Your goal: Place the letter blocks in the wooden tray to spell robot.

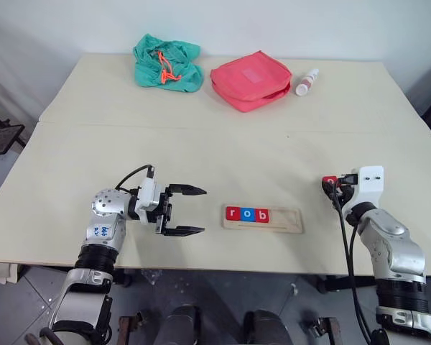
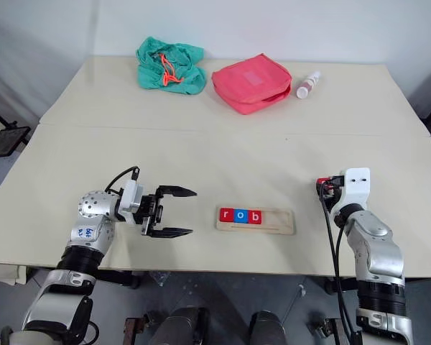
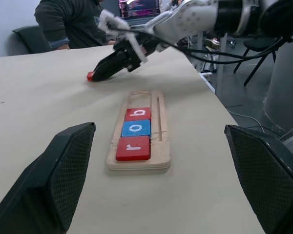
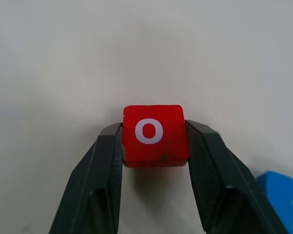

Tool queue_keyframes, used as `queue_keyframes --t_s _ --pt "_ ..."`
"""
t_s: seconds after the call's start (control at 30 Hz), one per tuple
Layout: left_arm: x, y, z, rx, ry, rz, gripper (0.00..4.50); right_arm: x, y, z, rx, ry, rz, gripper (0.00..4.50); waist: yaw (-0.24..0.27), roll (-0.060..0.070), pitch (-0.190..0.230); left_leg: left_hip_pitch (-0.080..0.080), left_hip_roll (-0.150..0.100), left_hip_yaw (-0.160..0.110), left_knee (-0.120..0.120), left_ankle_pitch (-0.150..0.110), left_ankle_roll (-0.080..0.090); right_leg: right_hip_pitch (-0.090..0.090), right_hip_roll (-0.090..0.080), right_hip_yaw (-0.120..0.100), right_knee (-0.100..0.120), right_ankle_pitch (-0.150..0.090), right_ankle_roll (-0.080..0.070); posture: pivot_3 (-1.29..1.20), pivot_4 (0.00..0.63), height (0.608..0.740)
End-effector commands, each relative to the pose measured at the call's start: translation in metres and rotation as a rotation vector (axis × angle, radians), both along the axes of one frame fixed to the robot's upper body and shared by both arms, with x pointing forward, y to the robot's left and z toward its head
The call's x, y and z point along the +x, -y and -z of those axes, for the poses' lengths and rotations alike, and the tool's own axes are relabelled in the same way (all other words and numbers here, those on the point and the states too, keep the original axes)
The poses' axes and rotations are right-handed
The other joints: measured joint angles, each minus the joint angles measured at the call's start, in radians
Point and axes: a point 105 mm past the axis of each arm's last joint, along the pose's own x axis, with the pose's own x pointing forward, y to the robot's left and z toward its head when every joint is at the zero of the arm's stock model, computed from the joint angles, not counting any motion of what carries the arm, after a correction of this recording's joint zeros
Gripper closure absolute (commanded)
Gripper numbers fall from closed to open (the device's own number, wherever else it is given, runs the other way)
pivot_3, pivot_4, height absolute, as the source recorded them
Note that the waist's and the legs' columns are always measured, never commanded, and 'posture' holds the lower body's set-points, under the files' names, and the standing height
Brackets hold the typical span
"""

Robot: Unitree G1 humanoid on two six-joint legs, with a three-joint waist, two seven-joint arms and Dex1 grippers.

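Wooden tray [image 1: 263, 218]: near desk [image 1: 201, 144] edge, long axis left-right, blocks r, o, b [image 1: 247, 213] filling its left end, right half free; left pincer [image 1: 184, 210] just left of it, wide open, empty. Right pincer [image 4: 154, 146]: well right of the tray, closed on red "o" block [image 4: 154, 134]; blue block [image 4: 283, 197] beside it. Judged next slot lies leftward, nearer this arm. Far edge: green bag [image 1: 167, 63], red pouch [image 1: 251, 79], bottle [image 1: 307, 81]; a person beyond the right edge.

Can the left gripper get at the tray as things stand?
Probably yes: the left gripper is open and points at the wooden tray across bare table.
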Motion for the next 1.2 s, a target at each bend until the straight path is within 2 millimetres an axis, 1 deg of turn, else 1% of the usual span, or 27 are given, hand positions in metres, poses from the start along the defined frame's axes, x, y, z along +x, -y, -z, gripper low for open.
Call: queue_keyframes --t_s 0.03,0.17,0.3,0.4,0.5,0.7,0.77,0.8,1.0,1.07,1.2 --pt "0.001 -0.003 -0.006 -0.003 0.031 0.015 0.00 -0.026 -0.011 -0.026 0.012 0.077 0.001 3.04 0.002 0.000 0.000 0.000 0.000 0.000 0.000 0.000 0.000 0.000 0.000 0.000 0.000 0.000 0.000 0.00 0.150 0.740" --pt "0.002 -0.003 -0.006 -0.001 0.024 0.034 0.00 -0.062 -0.020 -0.020 0.014 0.036 0.032 3.04 0.011 0.000 0.000 0.000 0.000 -0.001 -0.001 0.000 0.000 0.000 0.000 0.000 0.001 0.000 0.000 0.00 0.150 0.740" --pt "0.003 -0.001 -0.006 0.000 0.022 0.046 0.00 -0.084 -0.028 -0.014 0.032 0.000 0.056 3.04 0.019 0.000 0.000 0.000 -0.001 0.001 0.001 0.000 0.000 0.000 0.000 0.002 0.000 0.000 0.000 0.00 0.150 0.740" --pt "0.004 0.000 -0.006 0.004 0.020 0.057 0.00 -0.102 -0.036 0.000 0.056 -0.052 0.079 3.04 0.022 0.000 0.000 0.001 0.000 0.001 0.000 0.000 0.000 0.000 0.000 0.003 0.000 0.000 0.000 0.00 0.150 0.740" --pt "0.005 0.003 -0.006 0.004 0.021 0.063 0.00 -0.107 -0.037 0.009 0.077 -0.081 0.099 3.04 0.022 0.000 0.000 0.001 -0.001 0.001 0.000 0.000 0.000 0.000 0.001 0.003 0.000 0.000 0.000 0.00 0.150 0.740" --pt "0.006 0.006 -0.009 0.002 0.028 0.073 0.00 -0.106 -0.030 0.020 0.078 -0.096 0.116 3.04 0.022 0.000 0.000 0.002 0.000 0.003 0.000 0.000 0.000 -0.001 0.001 0.005 0.000 0.000 0.000 0.00 0.150 0.740" --pt "0.005 0.006 -0.009 0.002 0.029 0.075 0.00 -0.105 -0.029 0.021 0.078 -0.096 0.117 2.33 0.021 0.000 0.000 0.002 0.000 0.003 0.000 0.000 0.000 -0.001 0.001 0.005 0.000 0.000 0.000 0.00 0.150 0.740" --pt "0.005 0.005 -0.010 0.001 0.030 0.074 0.00 -0.105 -0.028 0.023 0.081 -0.096 0.116 2.14 0.021 0.000 0.000 0.002 0.000 0.003 0.000 0.000 0.000 -0.001 0.001 0.005 0.000 0.000 0.000 0.00 0.150 0.740" --pt "0.005 0.004 -0.010 0.000 0.031 0.070 0.00 -0.103 -0.024 0.027 0.080 -0.090 0.114 0.06 0.021 0.000 0.000 0.002 0.000 0.003 0.000 0.000 0.000 -0.001 0.001 0.005 0.000 0.000 0.000 0.00 0.150 0.740" --pt "0.004 0.004 -0.010 -0.001 0.030 0.068 0.00 -0.102 -0.024 0.025 0.069 -0.078 0.088 0.02 0.022 0.000 0.000 0.002 0.000 0.003 0.000 0.000 0.000 -0.001 0.001 0.005 0.000 0.000 0.000 0.00 0.150 0.740" --pt "0.004 0.003 -0.010 -0.002 0.029 0.067 0.00 -0.101 -0.026 0.010 0.030 -0.038 -0.037 0.02 0.021 0.000 0.000 0.002 0.000 0.004 0.000 0.000 0.000 -0.001 0.001 0.005 0.000 0.000 0.000 0.00 0.150 0.740"
